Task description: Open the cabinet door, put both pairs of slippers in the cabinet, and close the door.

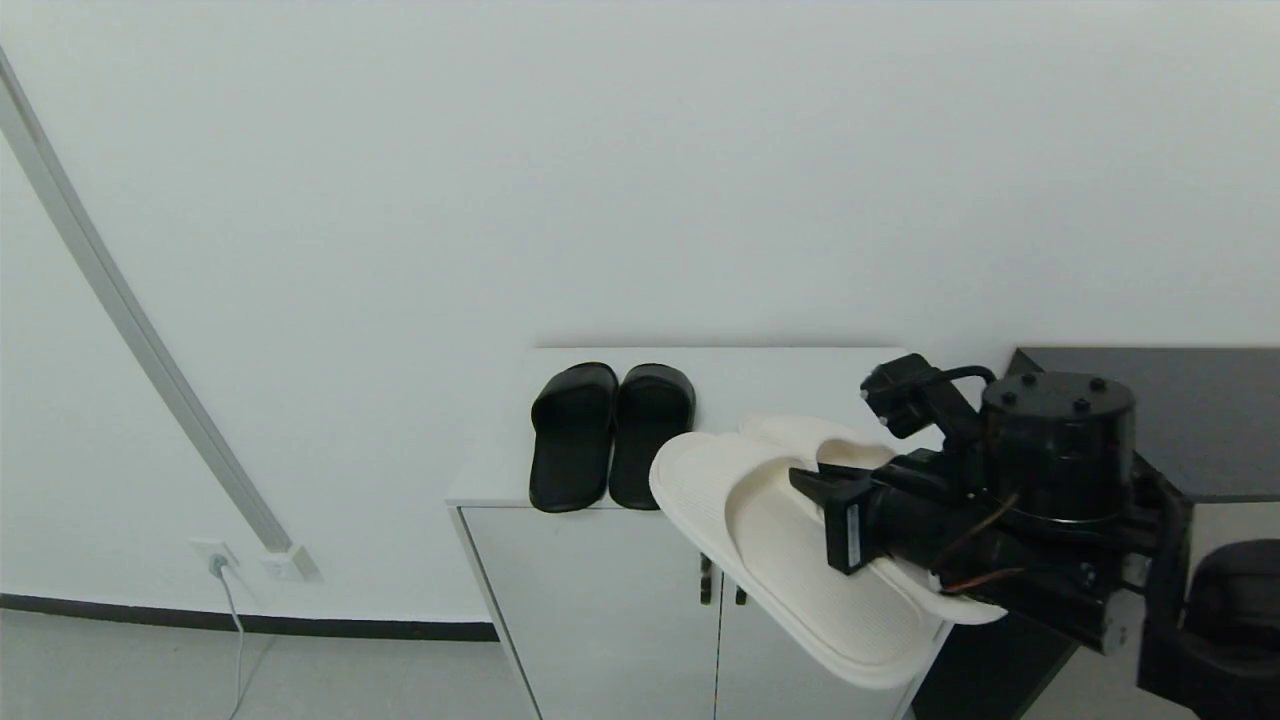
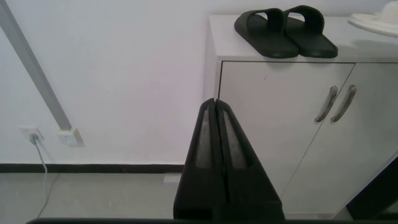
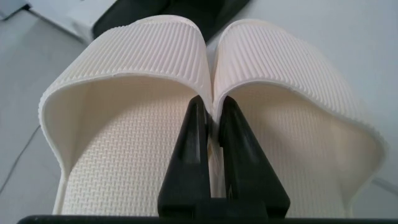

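A pair of white slippers [image 1: 800, 540] hangs in the air in front of the cabinet's right side, pinched together by my right gripper [image 1: 815, 490]. In the right wrist view the gripper [image 3: 212, 109] is shut on the inner edges of the white slippers [image 3: 137, 68]. A pair of black slippers [image 1: 610, 430] lies on top of the white cabinet [image 1: 600, 600], at its left. Both cabinet doors are closed, with handles [image 2: 336, 102] at the middle. My left gripper [image 2: 215, 109] is shut on nothing, low and left of the cabinet [image 2: 273, 118].
A black table [image 1: 1180, 400] stands right of the cabinet. A grey cable duct [image 1: 130, 310] runs slanted down the white wall to a socket [image 1: 215, 558] with a cable. Bare floor lies left of the cabinet.
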